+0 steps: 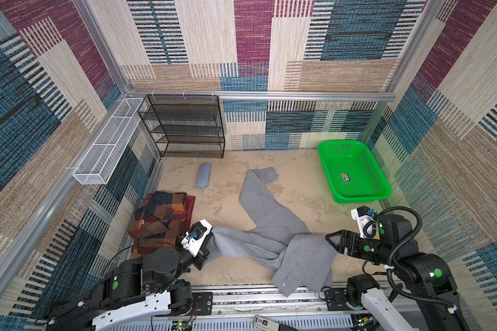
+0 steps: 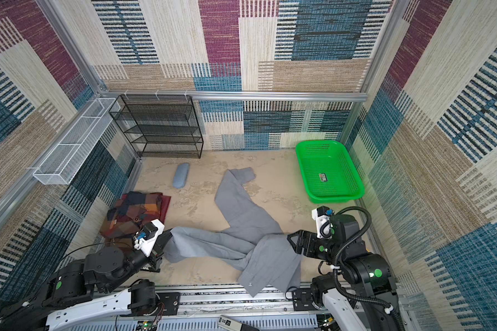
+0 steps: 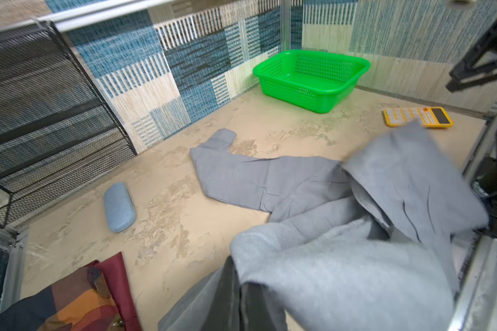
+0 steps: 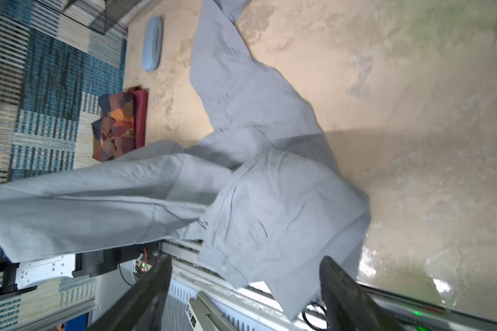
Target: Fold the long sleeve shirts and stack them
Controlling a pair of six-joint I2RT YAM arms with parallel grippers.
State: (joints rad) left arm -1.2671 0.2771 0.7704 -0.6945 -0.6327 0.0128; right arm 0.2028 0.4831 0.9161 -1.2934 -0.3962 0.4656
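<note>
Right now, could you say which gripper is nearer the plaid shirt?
Left. The left gripper sits beside the plaid shirt, pinching the grey shirt; the right gripper is beyond that shirt.

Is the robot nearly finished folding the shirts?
About halfway. The plaid shirt looks folded, lying by the left wall. The grey shirt is in hand: the left gripper is shut on one edge, while the right gripper is open beside it, holding nothing. That shirt lies spread out and rumpled, so it must be folded and stacked on the plaid one.
</note>
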